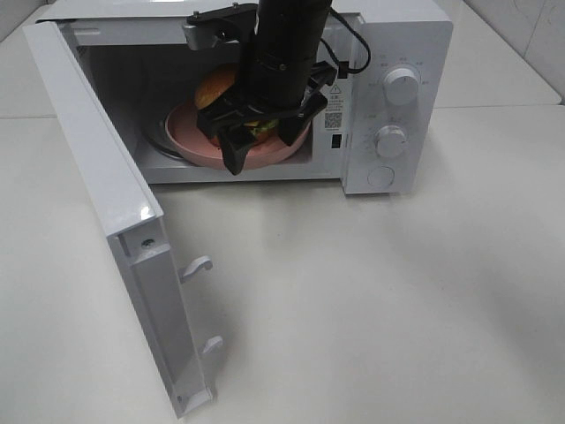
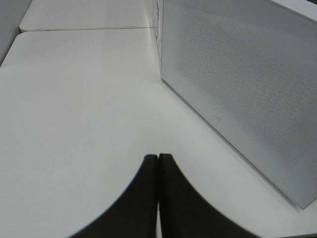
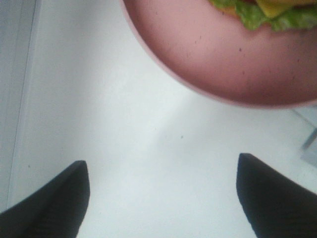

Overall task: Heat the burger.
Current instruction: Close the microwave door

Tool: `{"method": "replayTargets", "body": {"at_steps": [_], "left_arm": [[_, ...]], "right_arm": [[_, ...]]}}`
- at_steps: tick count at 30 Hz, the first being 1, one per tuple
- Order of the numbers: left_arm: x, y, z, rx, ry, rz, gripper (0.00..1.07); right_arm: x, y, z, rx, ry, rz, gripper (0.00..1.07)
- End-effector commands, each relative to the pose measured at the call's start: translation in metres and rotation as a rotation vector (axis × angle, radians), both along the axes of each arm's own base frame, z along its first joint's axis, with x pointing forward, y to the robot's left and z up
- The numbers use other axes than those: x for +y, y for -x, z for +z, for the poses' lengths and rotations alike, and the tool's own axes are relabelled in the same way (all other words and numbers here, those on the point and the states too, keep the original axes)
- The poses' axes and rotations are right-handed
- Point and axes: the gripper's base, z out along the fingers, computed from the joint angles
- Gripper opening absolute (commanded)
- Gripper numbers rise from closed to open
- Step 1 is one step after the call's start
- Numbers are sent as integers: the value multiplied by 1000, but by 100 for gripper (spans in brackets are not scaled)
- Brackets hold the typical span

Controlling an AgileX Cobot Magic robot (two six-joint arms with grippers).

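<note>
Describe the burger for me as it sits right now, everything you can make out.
The burger has a rounded brown bun on top. Frilly green lettuce and a corner of yellow cheese show at its edge in the right wrist view. It sits on the pink plate inside the microwave, whose door stands open. The right arm hides much of it from the high camera. The right gripper is open in front of the plate and touches neither the plate nor the burger.

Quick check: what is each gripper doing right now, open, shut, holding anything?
Left gripper: shut, holding nothing.
Right gripper: open, empty; the pink plate with the burger lies just ahead of it, ungripped.
</note>
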Motion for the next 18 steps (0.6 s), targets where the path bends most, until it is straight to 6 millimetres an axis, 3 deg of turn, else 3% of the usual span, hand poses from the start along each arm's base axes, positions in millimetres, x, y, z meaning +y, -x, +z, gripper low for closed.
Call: {"method": "replayTargets", "body": {"at_steps": [1, 15, 18], "left_arm": [[0, 3, 1, -31, 6, 4, 0], [0, 3, 1, -31, 6, 4, 0], [0, 3, 1, -31, 6, 4, 0]], "right_arm": [[-3, 8, 8, 52, 14, -16, 76], [-14, 21, 38, 96, -29, -172, 76], [-32, 29, 44, 111, -19, -202, 76]]}}
